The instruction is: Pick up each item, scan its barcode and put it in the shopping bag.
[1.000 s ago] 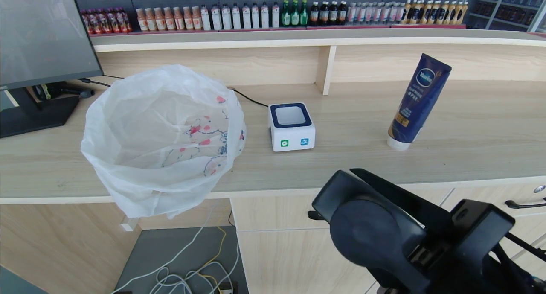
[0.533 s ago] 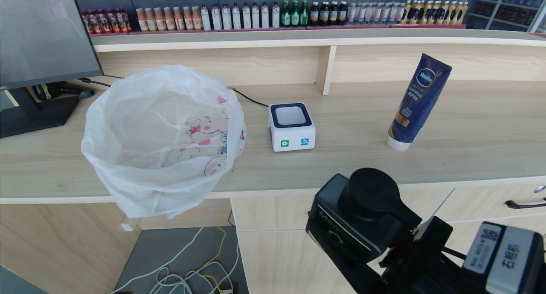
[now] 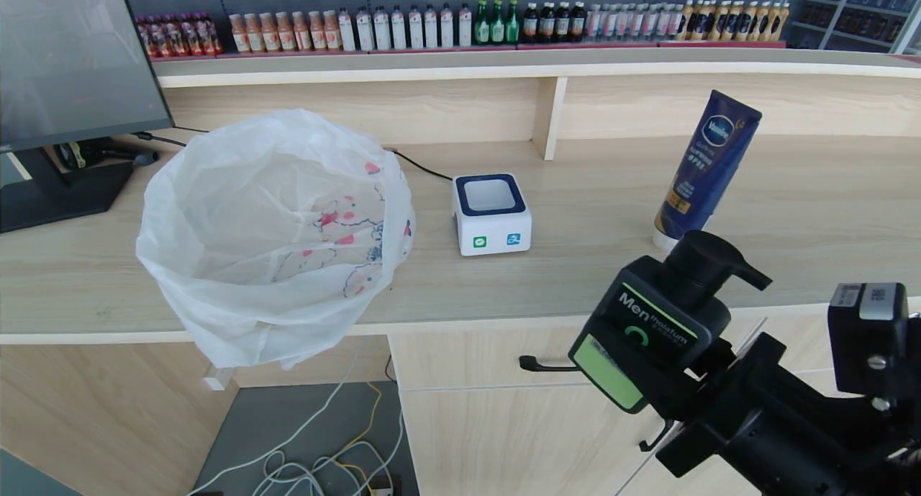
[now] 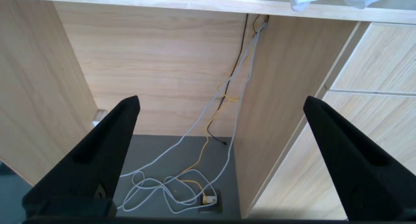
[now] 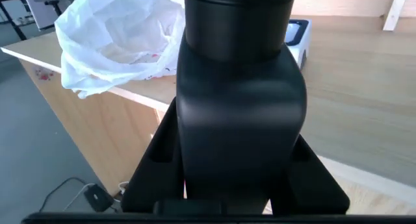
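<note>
Here the right gripper (image 5: 237,178) clamps the pump bottle (image 3: 651,323) before the counter (image 3: 468,294) edge, left gripper (image 4: 221,106) wide.

Black pump bottle (image 5: 239,107) in the end effector (image 5: 235,156), shopping bag (image 5: 117,36) and scanner (image 5: 298,33) beyond.

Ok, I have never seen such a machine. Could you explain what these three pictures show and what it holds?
It is a two-armed robot at a shop counter. One picture comes from a camera on its head; the other two from cameras on its wrists. On the counter are a white bag, a small scanner and a blue tube, with a monitor at the left. The right gripper is shut on a black pump bottle, held before the counter's edge. The left gripper is open and empty, low down, above cables on the floor.
</note>
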